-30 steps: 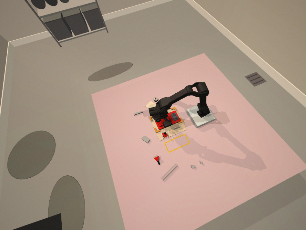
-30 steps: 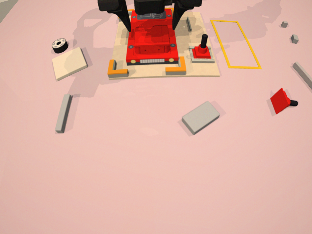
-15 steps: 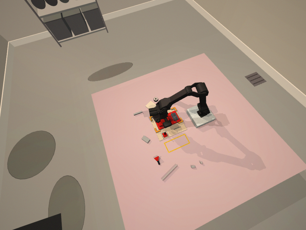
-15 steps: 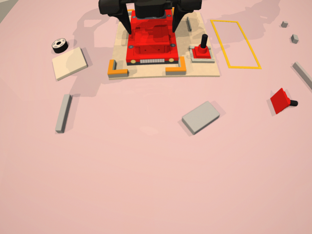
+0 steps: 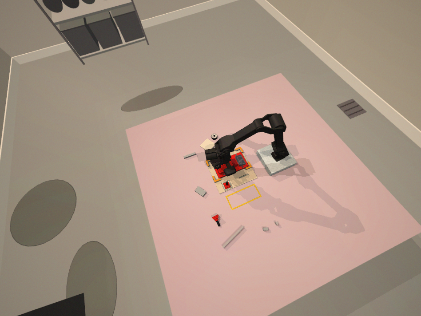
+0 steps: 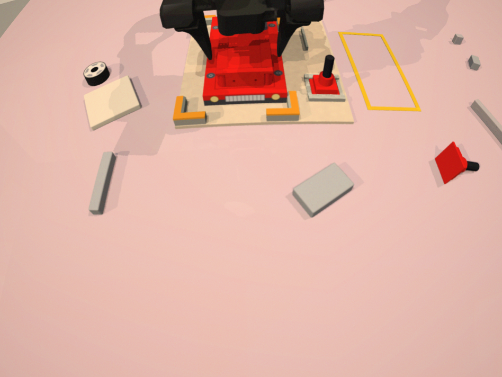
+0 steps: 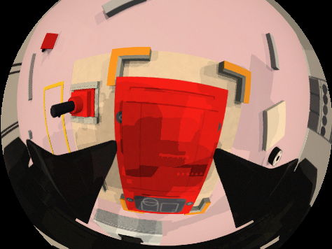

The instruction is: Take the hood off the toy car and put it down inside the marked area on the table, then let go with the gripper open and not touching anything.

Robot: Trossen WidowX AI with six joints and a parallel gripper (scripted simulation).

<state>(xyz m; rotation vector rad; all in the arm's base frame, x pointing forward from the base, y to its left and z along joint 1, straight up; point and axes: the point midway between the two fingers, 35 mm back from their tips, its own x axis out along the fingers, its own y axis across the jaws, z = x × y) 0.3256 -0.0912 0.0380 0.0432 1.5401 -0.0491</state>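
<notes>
Red, rigid and likely light, the hood [image 6: 242,56] sat between the empty gripper's [image 6: 244,52] spread fingers, best pinched by its side edges.

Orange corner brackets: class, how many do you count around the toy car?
4: front-left, front-right, and two behind the car, hidden by the arm in the exterior view.

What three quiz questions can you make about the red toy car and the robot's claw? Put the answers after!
1. True or false: the gripper is holding the hood.
2. Which side of the toy car is the yellow marked area on in the exterior view: A left, B right?
3. Fill in: the fingers stand on either ____ of the car.

Key: 1 false, it is open and holds nothing; 2 B; 3 side.
</notes>
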